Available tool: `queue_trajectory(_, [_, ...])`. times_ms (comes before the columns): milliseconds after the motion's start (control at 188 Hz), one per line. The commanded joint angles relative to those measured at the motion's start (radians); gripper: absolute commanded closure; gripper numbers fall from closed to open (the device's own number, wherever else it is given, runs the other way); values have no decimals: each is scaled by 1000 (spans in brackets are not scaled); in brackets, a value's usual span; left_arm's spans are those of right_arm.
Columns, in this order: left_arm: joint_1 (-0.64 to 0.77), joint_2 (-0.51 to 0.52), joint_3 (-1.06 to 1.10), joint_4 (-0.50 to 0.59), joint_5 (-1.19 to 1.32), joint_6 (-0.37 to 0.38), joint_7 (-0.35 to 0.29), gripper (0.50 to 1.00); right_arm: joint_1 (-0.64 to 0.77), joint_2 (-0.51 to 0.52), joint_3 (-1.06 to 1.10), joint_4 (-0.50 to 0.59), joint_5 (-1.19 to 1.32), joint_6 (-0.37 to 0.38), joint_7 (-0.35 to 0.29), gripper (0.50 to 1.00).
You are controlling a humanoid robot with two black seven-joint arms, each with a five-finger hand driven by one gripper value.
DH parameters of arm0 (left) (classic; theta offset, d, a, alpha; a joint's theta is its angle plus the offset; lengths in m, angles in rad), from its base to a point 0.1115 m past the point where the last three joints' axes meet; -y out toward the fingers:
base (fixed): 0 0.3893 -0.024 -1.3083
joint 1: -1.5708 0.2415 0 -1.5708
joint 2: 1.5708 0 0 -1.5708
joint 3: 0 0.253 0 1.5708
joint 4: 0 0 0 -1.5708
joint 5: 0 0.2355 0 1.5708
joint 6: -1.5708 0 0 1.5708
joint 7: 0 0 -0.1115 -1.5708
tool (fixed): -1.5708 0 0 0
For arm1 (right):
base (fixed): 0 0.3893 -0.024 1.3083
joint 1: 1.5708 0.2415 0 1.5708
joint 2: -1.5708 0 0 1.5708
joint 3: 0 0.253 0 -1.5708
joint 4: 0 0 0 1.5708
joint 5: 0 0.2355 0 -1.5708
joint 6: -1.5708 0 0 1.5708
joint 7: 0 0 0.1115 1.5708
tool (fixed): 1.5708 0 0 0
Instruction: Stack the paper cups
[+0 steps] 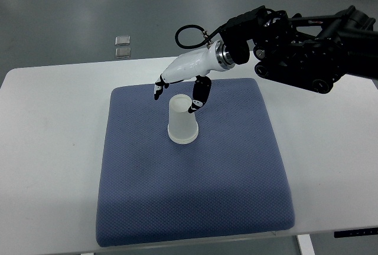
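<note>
An upside-down white paper cup (182, 120) stands on a blue cushion (195, 208) covering a white table (53, 166), toward the cushion's far edge. The right hand (177, 94) hovers just above the cup, fingers spread, holding nothing. Bare cushion surrounds the cup.

Scene evenly and brightly lit, diffuse overhead light suggested. Only faint soft shadow seen on cushion (195, 172) below robot hand (177, 92). No hard glare noted; mild sheen on white shell of robot hand. White table (53, 149) left of robot hand nearly washed out. Focus sharp throughout; slight edge distortion.
</note>
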Motion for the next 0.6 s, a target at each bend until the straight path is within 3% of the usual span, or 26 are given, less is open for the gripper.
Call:
queue_trajectory(0, [0, 0, 0, -1, 0, 0, 0, 500, -1, 6, -1, 0, 0, -1, 0, 664])
queue_trajectory(329, [0, 0, 0, -1, 0, 0, 0, 500, -10, -13, 104, -38, 6, 1, 2, 628])
queue_trajectory(595, [0, 0, 0, -1, 0, 0, 0, 500, -211, -20, 320, -158, 40, 5, -4, 621])
